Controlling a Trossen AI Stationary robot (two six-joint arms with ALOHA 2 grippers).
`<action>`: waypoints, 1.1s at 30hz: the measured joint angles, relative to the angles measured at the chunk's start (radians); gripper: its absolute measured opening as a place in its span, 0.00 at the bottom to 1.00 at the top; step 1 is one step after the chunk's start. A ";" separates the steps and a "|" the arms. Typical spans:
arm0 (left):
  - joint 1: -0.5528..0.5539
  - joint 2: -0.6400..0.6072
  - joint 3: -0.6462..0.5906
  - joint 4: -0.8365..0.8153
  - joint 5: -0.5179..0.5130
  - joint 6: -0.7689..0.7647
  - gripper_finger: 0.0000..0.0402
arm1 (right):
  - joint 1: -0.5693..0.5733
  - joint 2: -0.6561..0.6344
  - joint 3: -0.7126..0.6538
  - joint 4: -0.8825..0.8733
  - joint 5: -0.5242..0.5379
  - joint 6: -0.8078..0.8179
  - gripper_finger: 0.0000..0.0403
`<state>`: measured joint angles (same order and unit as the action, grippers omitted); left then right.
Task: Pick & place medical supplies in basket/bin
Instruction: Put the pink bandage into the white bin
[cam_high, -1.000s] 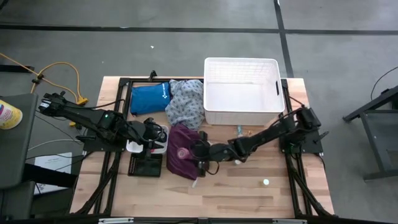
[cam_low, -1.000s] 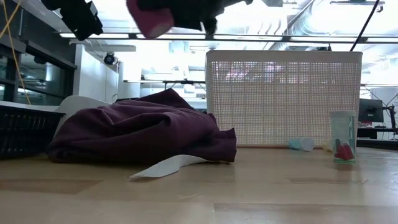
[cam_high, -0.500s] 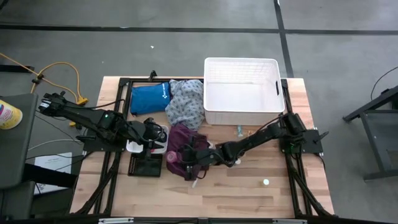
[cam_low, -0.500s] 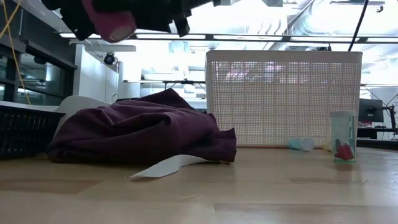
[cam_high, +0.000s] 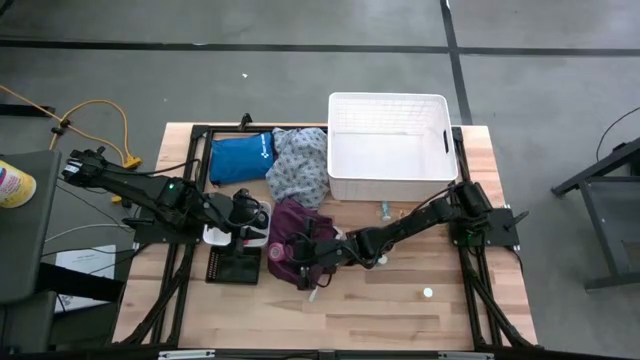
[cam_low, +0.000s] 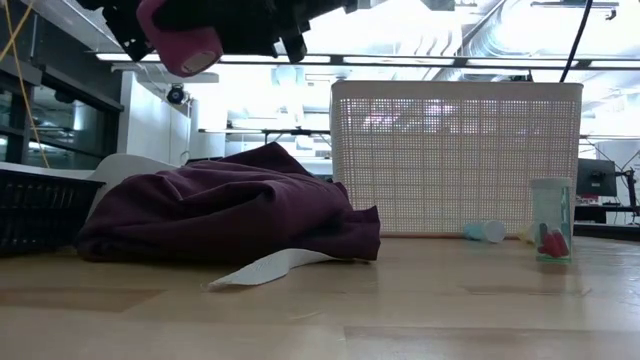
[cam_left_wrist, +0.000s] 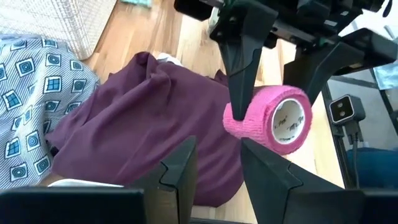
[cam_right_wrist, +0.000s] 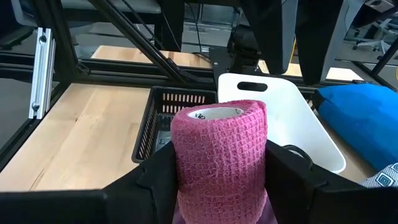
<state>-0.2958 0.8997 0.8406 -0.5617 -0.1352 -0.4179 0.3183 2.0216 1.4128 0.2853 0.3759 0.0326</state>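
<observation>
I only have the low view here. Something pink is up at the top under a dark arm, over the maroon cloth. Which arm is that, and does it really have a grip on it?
Observer: The right gripper. Its fingers are closed on both sides of the pink roll.
Operator: Where's the left gripper?
Observer: The left gripper waits beside the roll, over the small white tray.
Operator: Anything in the big basket?
Observer: From above, the white basket looks empty.
</observation>
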 joint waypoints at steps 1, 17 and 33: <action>0.000 0.000 0.000 0.000 0.000 0.000 0.29 | 0.000 0.000 0.000 -0.002 0.000 0.000 0.47; 0.000 0.000 0.000 0.018 0.004 0.000 0.29 | 0.000 0.000 0.000 -0.009 0.000 0.009 0.47; -0.089 0.000 0.000 0.034 0.059 0.470 0.29 | -0.001 0.000 -0.002 -0.009 -0.012 0.053 0.47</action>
<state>-0.3852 0.8993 0.8406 -0.5280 -0.0762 0.0518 0.3176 2.0216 1.4113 0.2760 0.3637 0.0860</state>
